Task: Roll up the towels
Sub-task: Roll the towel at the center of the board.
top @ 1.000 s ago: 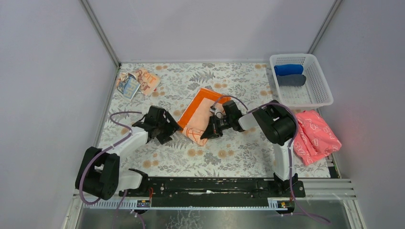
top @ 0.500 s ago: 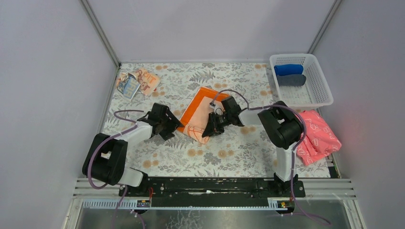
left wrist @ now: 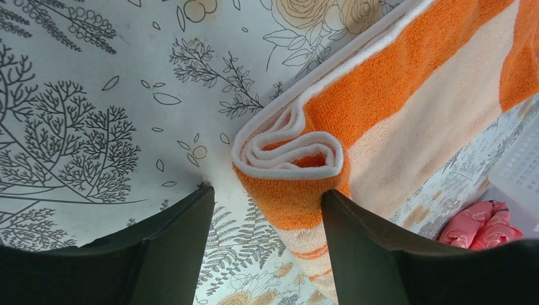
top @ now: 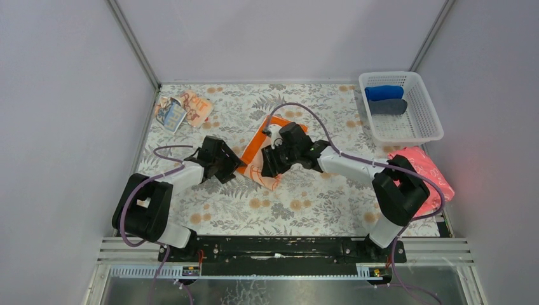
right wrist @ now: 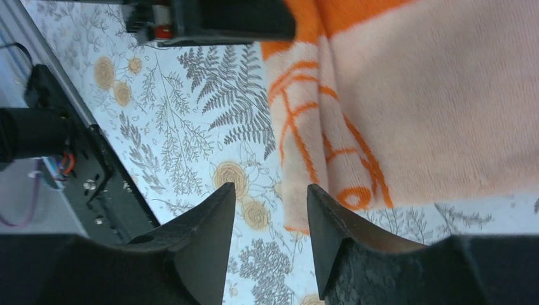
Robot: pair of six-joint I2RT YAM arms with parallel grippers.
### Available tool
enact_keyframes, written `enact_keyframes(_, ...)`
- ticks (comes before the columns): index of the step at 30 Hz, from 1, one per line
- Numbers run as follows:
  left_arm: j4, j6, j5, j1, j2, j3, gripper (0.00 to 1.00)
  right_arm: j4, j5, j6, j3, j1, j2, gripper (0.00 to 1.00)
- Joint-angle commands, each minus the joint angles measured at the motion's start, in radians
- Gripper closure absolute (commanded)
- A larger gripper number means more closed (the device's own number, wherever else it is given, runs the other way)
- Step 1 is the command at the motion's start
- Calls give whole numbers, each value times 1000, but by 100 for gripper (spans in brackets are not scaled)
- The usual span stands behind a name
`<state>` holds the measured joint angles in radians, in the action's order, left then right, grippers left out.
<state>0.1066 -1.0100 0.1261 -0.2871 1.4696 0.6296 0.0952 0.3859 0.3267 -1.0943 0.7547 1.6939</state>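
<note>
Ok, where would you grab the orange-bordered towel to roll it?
I'd take the rolled near edge of the orange-bordered towel from its left end: the spiral opens toward the left gripper, whose open fingers flank it, and the rest lies flat.

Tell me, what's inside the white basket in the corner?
Two rolled cloths lie in the basket: a blue roll at the back, a dark grey roll just in front. Anything under the rolls is hidden.

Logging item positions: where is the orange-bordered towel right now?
In the top view, the orange-bordered towel lies mid-table, between the left gripper on its left and the right gripper over its near end.
</note>
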Motion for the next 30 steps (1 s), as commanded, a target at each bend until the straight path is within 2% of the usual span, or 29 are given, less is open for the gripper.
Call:
enact_keyframes(1, 99, 25, -62, 3, 68, -65, 37, 8, -135, -180, -62, 96, -4, 47)
enact_keyframes(6, 106, 27, -61, 3, 70, -62, 37, -19, -197, -256, -89, 158, 62, 47)
enact_keyframes(15, 111, 37, -51, 3, 88, -45, 37, -19, -317, -328, -73, 172, 166, 47)
enact_keyframes(25, 120, 59, -46, 3, 120, -19, 37, 18, -417, -386, -49, 178, 202, 45)
enact_keyframes(30, 135, 68, -47, 3, 137, 1, 37, 26, -373, -403, -54, 190, 135, 44)
